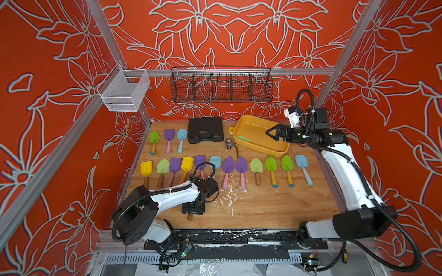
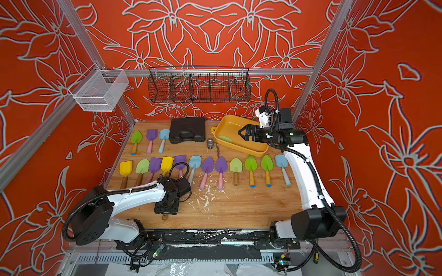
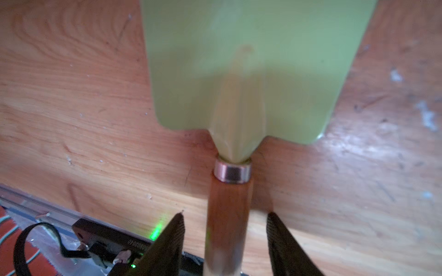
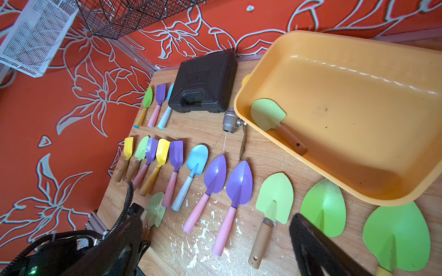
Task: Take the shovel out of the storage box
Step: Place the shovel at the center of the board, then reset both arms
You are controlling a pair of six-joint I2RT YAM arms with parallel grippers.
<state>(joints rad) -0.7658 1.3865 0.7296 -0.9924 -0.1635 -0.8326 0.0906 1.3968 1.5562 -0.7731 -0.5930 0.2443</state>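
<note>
Nearest, toward the front of the desk (image 1: 263, 205), the left hand (image 3: 225, 216) points down with its fingers spread either side of the wooden handle of a pale green spade (image 3: 251, 71), a gap showing on each side. Beyond lies a row of coloured shovels (image 1: 228, 165). Farthest, at the back right, the right hand (image 1: 269, 133) hovers with fingers wide apart over the storage box (image 1: 267, 150), where a light green shovel (image 4: 267, 114) lies inside at the ring-tab end, untouched.

Lt green shovel (image 4: 269, 114) in yellow storage box (image 4: 358, 133), nr corner
</note>
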